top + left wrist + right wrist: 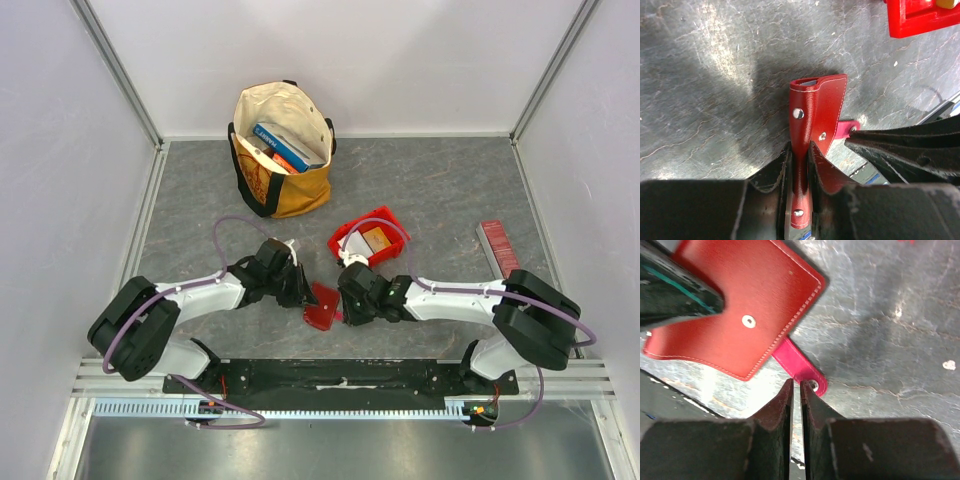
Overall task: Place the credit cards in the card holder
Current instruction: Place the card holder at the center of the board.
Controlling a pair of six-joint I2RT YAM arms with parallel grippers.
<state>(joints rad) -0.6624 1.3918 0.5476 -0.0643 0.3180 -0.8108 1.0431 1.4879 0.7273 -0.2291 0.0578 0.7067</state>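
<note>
The dark red card holder (322,305) is held off the grey table between the two arms. My left gripper (300,290) is shut on one leaf of it; in the left wrist view that leaf (815,110) runs up out of my closed left gripper (799,147). My right gripper (350,300) is shut with only a thin gap, nothing between its fingers. In the right wrist view its tips (795,382) lie right at the card holder's (740,305) pink snap tab (800,365). I cannot make out any credit cards.
A brighter red plastic bin (368,238) with pale and orange contents stands just behind the grippers. A cream and yellow tote bag (282,150) with blue books stands at the back. A ridged red strip (495,247) lies at the right. A black rail runs along the near edge.
</note>
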